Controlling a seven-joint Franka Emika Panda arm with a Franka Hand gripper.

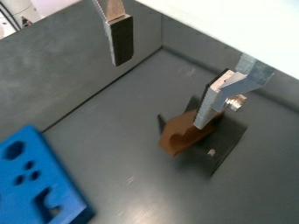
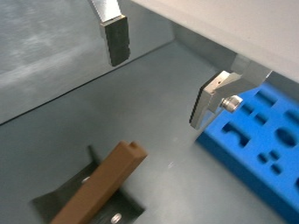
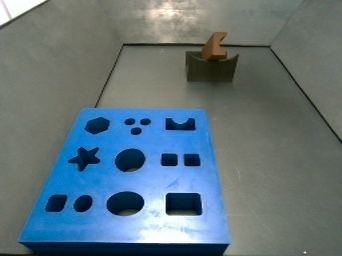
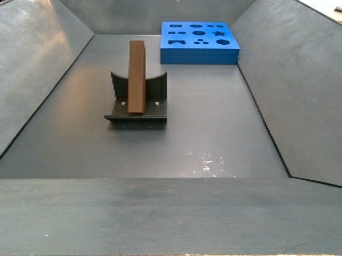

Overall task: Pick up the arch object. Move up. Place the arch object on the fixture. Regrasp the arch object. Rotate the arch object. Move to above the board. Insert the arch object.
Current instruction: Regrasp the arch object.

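While above floor, hand (image 1: 176,70) empty, agape.

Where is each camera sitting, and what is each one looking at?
Wrist view: rides on the arm, looking down between the open gripper fingers at the arch object on the fixture; board beside.
Wrist view: same perch, gripper empty, arch object below, board off to one side.
Side view: behind the board, facing the fixture far off; no robot shows.
Side view: near the fixture, board far off; no robot shows.
All four share arch object, fixture and board.
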